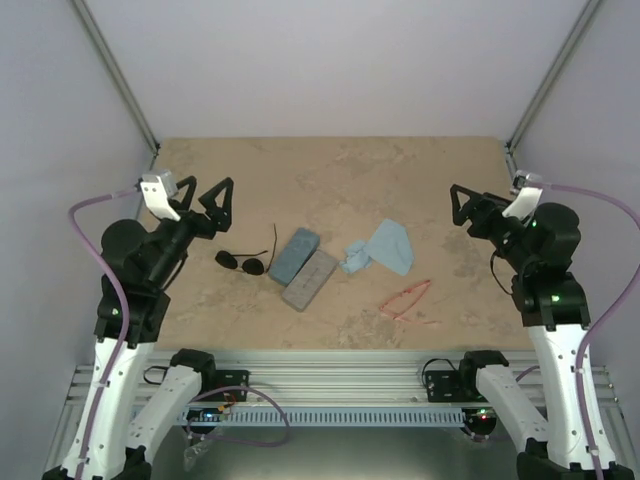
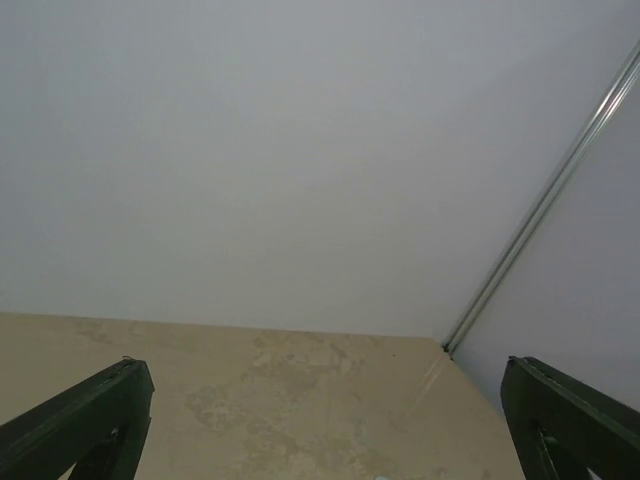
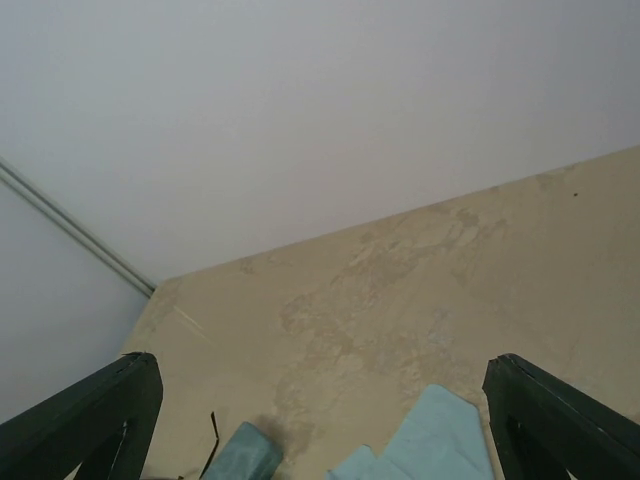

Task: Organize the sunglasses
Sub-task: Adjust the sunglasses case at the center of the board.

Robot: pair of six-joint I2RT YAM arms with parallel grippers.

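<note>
The black sunglasses [image 1: 243, 262] lie on the desk [image 1: 400, 170] just left of the cases [image 1: 300, 266], the red pair [image 1: 405, 297] to the right. The left fingers [image 1: 208, 200] and right fingers [image 1: 478, 208] hang spread, holding nothing. I'd come down over a frame's bridge, not its thin arms.

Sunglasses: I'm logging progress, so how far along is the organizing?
Done: nothing; the black sunglasses and red-framed sunglasses lie loose on the table, outside the blue-grey case and grey case. In hand: nothing; left pincer and right pincer hover open, empty. Remaining: both pairs.
</note>
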